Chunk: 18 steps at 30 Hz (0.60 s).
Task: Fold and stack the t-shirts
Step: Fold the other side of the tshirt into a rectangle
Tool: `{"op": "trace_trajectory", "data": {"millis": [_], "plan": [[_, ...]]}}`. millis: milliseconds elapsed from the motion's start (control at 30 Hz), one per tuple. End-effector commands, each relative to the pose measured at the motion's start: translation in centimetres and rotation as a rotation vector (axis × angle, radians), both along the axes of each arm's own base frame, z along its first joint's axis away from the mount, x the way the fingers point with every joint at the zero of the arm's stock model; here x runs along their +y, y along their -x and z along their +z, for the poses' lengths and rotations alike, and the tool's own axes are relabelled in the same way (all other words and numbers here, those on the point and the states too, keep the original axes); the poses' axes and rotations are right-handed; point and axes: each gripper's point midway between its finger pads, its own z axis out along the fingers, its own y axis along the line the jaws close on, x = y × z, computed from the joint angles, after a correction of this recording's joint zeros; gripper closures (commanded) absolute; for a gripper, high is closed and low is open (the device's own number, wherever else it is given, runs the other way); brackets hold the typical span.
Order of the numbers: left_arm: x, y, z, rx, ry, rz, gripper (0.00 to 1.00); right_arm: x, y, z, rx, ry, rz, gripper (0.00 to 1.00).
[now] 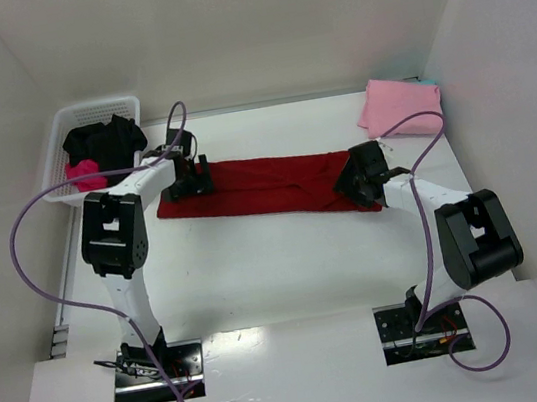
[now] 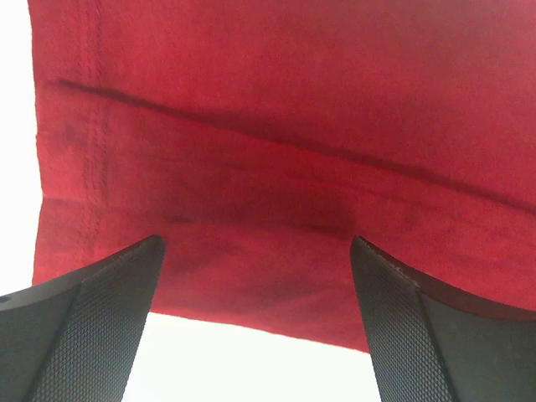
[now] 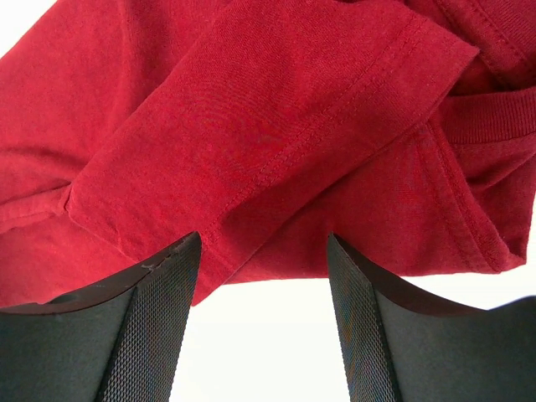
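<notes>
A dark red t-shirt (image 1: 266,187) lies folded into a long strip across the middle of the table. My left gripper (image 1: 191,182) hovers over its left end, jaws wide open, with only cloth (image 2: 276,167) and bare table between the fingers (image 2: 100,327). At the strip's right end my right gripper (image 1: 358,179) stands open; a sleeve and collar (image 3: 285,126) lie just ahead of its fingertips, nothing held. A light pink t-shirt (image 1: 398,106) rests folded square at the back right. Black (image 1: 103,140) and magenta (image 1: 83,171) t-shirts sit bunched in the basket.
A white plastic basket (image 1: 84,115) stands at the back left against the wall. White walls close in the table on three sides. Purple cables loop from both arms over the near part of the table.
</notes>
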Motion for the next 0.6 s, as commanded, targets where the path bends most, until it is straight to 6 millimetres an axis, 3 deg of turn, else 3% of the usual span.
{"op": "trace_trajectory", "data": {"millis": [0,567], "plan": [[0.3,-2.4,1.2,-0.07,-0.03,0.013,0.01,0.2,-1.8,1.6,-0.066,0.01,-0.011,0.32],[1.6,-6.5,0.6,-0.146,-0.078,0.044,0.01,-0.5,-1.5,2.3,-0.082,0.024,-0.05,0.31]]}}
